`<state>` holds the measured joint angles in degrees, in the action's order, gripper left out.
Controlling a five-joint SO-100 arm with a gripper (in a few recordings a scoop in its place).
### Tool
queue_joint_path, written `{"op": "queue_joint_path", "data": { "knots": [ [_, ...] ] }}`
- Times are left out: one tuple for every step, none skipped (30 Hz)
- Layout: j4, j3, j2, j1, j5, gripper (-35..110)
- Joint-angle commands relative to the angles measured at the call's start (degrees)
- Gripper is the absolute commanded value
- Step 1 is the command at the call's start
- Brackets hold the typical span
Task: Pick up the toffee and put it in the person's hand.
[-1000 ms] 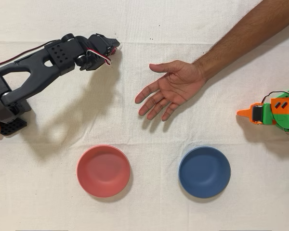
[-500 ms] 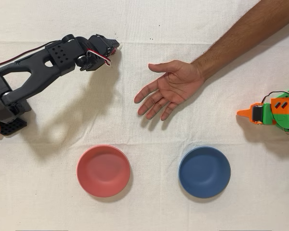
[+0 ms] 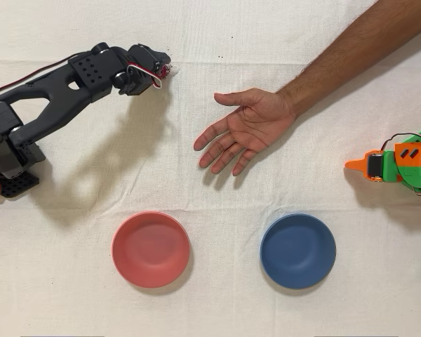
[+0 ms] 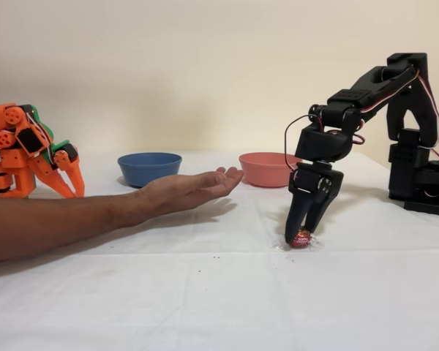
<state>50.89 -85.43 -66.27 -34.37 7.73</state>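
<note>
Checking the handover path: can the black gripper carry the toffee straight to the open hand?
Probably yes: the gripper is closing on the toffee, and only bare cloth lies between it and the person's hand; both bowls sit off to the side.

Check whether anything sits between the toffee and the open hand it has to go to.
Nothing visible does. The toffee sits at the tips of the black arm's gripper, low on the cloth, and the stretch of cloth between it and the person's hand is bare. The red bowl and blue bowl lie off to the side of that path.
</note>
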Motion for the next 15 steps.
{"op": "queue_joint_path", "data": {
  "knots": [
    [1.1, 4.1, -1.5, -0.7, 1.0, 22],
    [1.3, 4.4, -1.4, -0.7, 1.1, 21],
    [1.6, 4.5, -1.3, -0.7, 1.1, 21],
    [1.7, 4.5, -1.3, -0.7, 1.2, 21],
    [1.8, 4.5, -1.3, -0.7, 1.4, 21],
    [1.8, 4.4, -1.3, -0.6, 1.6, 20],
    [1.9, 4.3, -1.3, -0.6, 1.8, 20],
    [1.9, 4.2, -1.4, -0.6, 1.8, 19],
    [2.0, 4.1, -1.5, -0.5, 1.8, 19],
    [2.0, 4.0, -1.7, -0.5, 1.9, 18],
    [2.0, 4.0, -1.8, -0.5, 2.1, 16],
    [2.0, 4.0, -1.8, -0.5, 2.5, 13],
    [2.0, 4.0, -1.9, -0.5, 2.8, 12],
    [2.1, 4.0, -2.0, -0.5, 2.9, 11],
    [2.2, 4.0, -2.1, -0.5, 3.0, 11]
  ]
}}
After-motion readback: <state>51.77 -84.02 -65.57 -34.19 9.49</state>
